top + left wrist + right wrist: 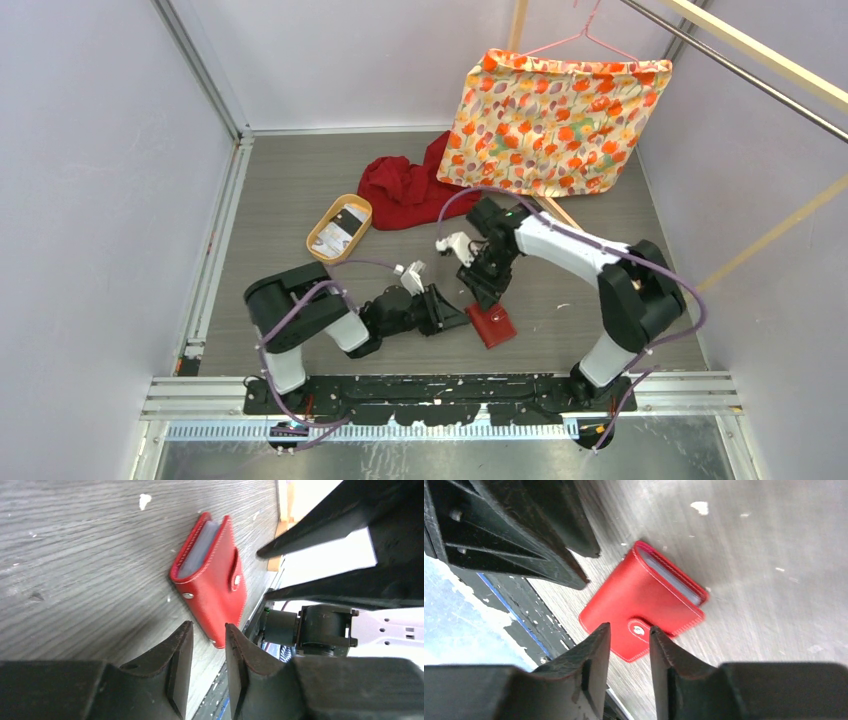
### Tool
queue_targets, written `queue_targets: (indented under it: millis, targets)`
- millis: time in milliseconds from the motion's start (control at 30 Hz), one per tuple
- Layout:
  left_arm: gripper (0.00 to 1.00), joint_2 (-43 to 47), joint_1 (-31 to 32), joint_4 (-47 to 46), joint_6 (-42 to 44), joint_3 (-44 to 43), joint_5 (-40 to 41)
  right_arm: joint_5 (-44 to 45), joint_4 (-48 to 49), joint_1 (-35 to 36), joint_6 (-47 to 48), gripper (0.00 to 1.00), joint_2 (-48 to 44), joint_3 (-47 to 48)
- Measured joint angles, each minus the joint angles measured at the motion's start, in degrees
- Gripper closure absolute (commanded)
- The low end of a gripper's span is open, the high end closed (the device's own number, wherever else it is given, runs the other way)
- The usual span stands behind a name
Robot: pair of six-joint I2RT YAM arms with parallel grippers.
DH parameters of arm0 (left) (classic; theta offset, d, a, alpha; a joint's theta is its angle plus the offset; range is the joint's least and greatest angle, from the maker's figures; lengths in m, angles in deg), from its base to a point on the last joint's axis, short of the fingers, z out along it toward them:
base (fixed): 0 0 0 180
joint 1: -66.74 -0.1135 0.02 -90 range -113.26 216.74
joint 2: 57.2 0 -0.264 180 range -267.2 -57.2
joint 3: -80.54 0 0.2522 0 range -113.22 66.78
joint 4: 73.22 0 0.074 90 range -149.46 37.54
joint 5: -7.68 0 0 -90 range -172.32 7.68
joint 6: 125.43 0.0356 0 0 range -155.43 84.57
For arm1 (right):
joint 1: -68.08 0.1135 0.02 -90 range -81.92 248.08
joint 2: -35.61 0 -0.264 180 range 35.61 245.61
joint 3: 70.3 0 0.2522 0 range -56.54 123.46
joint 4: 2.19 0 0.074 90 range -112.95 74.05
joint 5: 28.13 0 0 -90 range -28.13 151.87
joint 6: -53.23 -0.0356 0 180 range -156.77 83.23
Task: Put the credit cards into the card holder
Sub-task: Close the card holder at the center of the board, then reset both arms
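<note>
The card holder lies folded shut on the tabletop, just ahead of the left gripper and just past the tips of the right gripper, so both close in on it from opposite sides. Both grippers are released: each has its jaws slightly parted with nothing between them. In the right wrist view the tab edge sits so close under the tips that light contact cannot be ruled out. The tab is folded over the front face, though whether it is actually snapped is hard to read. A pale stack of pockets shows at the open edge facing away from the left gripper. The holder looks light and fairly stiff, with a smooth skin that could skid on the wood when pushed. A pinch across the spine or a free cover edge would probably hold better than one on the tab, and one gripper will likely have to pin it while the other lifts the flap. The credit cards sit in the tan tray, well away beyond the left gripper. Being thin, rigid and slick, they are best taken by an edge raised against the tray wall.
</note>
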Motion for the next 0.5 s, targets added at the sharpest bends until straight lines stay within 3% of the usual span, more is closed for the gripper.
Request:
queue_targets:
  millis: [133, 200, 233, 367, 500]
  targets:
    - [0.60, 10.4, -0.3, 9.2, 5.8, 0.4, 0.7, -1.1, -0.5, -4.7, 2.1, 0.29, -7.5, 2.0]
    - [0.50, 19.2, -0.3, 18.9, 10.6, -0.3, 1.3, -0.7, -1.0, -7.1, 2.8, 0.18, -12.3, 2.6]
    - [0.42, 24.3, -0.3, 26.0, 13.8, -1.7, 1.9, -0.3, -1.5, -8.6, 3.2, 0.04, -15.0, 3.1]
    - [0.05, 40.6, -0.4, 50.9, 27.0, -11.4, 6.8, 3.2, -2.4, -14.1, 3.3, 0.00, -25.3, 6.0]
    - [0.00, 52.3, -1.3, 68.7, 38.7, -22.6, 11.9, 11.4, 0.4, -18.7, -0.2, 0.00, -36.9, 7.9]
